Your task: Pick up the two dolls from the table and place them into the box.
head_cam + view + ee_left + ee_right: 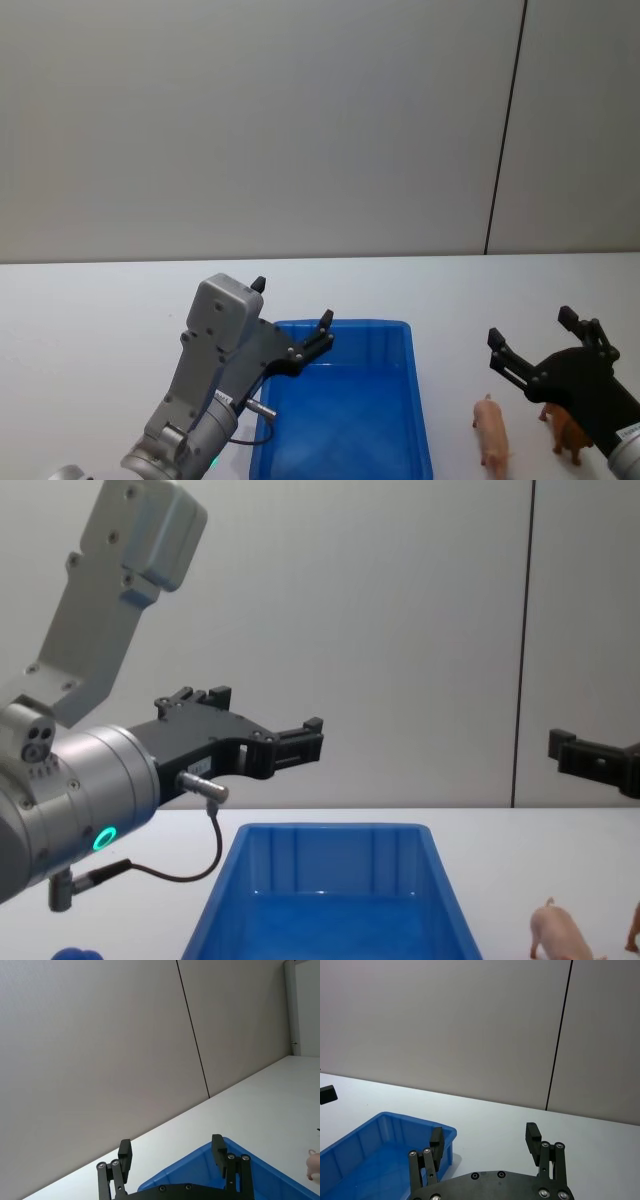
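L pincer point(292, 303): fingers spread wide, nothing held, raised over far-left corner of the large bright blue open-topped plastic box point(360, 325). Box sits on the plain white matte worktop point(100, 320). Right of box, apart from it: pale pink pig doll point(492, 432) on worktop. Near it, further right: reddish-brown four-legged doll point(566, 432), partly behind R arm. R pincer point(531, 327): wide, holding nothing, hovers above both dolls.

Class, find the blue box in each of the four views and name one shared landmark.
Head: box at bottom centre.
Chest: box at bottom centre, seen from above.
Left wrist: box just beyond the open left end effector.
Right wrist: box beyond the open right end effector, toward the robot's left.
Shared landmark: the dark vertical wall seam.
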Controlling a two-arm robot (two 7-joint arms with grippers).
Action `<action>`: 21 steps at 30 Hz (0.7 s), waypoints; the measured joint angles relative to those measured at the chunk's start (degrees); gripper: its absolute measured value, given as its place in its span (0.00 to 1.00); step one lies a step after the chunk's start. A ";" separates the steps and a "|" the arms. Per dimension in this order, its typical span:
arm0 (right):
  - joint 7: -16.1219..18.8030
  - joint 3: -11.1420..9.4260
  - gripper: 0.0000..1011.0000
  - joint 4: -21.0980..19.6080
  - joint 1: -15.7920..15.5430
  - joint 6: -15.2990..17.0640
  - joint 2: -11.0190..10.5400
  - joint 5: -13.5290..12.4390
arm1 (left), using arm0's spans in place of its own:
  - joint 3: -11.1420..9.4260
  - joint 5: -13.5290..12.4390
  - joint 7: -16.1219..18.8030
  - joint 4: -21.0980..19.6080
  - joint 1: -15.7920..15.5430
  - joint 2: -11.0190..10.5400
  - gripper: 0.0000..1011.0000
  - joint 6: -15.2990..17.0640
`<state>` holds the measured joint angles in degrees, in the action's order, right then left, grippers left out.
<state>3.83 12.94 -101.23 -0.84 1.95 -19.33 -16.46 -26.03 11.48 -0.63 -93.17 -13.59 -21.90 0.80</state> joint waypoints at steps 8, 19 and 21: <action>0.00 0.00 0.99 0.00 0.00 0.00 0.00 0.00 | 0.00 0.00 0.00 0.00 0.00 0.00 0.99 0.00; 0.00 0.00 0.99 0.00 0.00 0.00 0.00 0.00 | 0.00 0.00 0.00 0.00 0.00 0.00 0.99 0.00; 0.00 0.00 0.99 0.00 0.00 0.00 0.00 0.00 | 0.00 0.00 0.00 0.00 0.00 0.00 0.99 0.00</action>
<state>3.83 12.94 -101.23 -0.84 1.95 -19.34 -16.47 -26.03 11.48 -0.63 -93.17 -13.59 -21.90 0.79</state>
